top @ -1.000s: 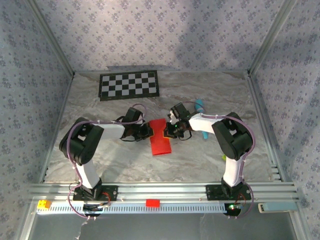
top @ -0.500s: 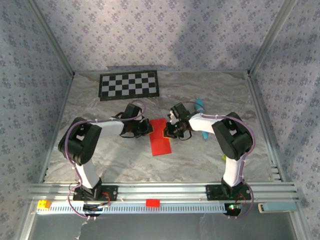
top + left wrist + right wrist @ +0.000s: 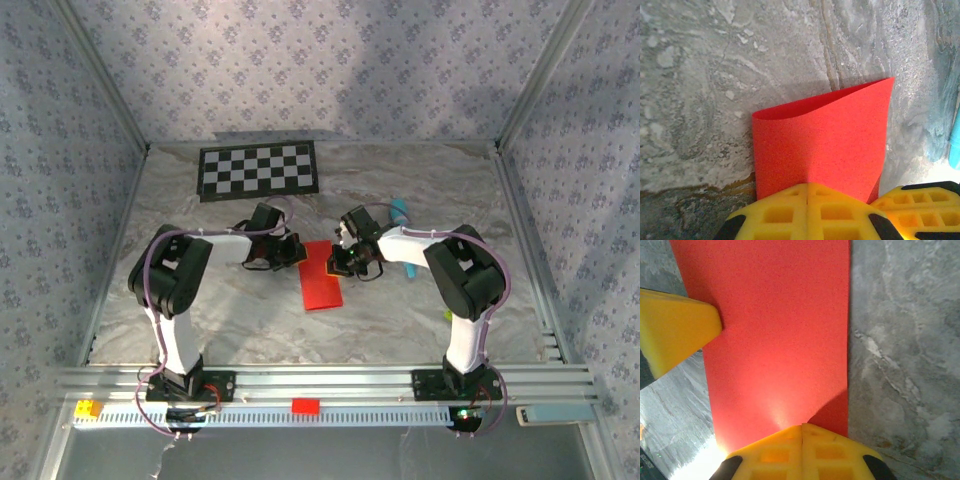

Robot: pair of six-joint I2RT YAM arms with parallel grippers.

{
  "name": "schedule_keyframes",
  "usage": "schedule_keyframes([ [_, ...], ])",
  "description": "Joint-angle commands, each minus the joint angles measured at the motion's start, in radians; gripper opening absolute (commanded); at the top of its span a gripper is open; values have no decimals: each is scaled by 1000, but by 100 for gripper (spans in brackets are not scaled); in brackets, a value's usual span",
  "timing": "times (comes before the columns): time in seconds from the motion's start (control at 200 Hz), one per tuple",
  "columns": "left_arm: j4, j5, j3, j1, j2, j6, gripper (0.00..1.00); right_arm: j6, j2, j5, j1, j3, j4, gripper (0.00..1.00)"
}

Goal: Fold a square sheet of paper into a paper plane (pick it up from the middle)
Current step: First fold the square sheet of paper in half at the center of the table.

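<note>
Top external view: square sheet of paper (image 3: 321, 275) lies folded in half mid-bench (image 3: 400, 310). Left claw (image 3: 291, 252) shut; right claw (image 3: 342, 262) fingers shut on the sheet. Nose and wing folds outstanding.

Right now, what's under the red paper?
The red paper lies on the grey marbled table. That table shows all around it. Whatever is directly beneath is covered, so I can't tell.

— What colours do you see beside the black-and-white checkerboard (image 3: 260, 171)?
— You've got the bright red paper (image 3: 321, 276) on grey marbled table (image 3: 400, 310), yellow fingers (image 3: 807, 212), and a teal stick (image 3: 400, 210).
</note>
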Motion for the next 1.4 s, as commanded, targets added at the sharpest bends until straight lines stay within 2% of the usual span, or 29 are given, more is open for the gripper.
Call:
schedule_keyframes([
  [0.0,-29,-29,-16,12,16,14,2,-1,59,137,3,-54,-135,0],
  [0.23,-79,-9,75,19,-10,24,4,-2,59,136,4,-52,-137,0],
  [0.71,-53,-4,91,53,123,19,2,-3,61,134,4,-54,-135,0],
  [1.144,-100,-86,142,92,127,-39,2,-8,62,140,2,-58,-140,0],
  [1.394,-75,-88,141,103,121,-50,4,-11,63,142,2,-61,-139,0],
])
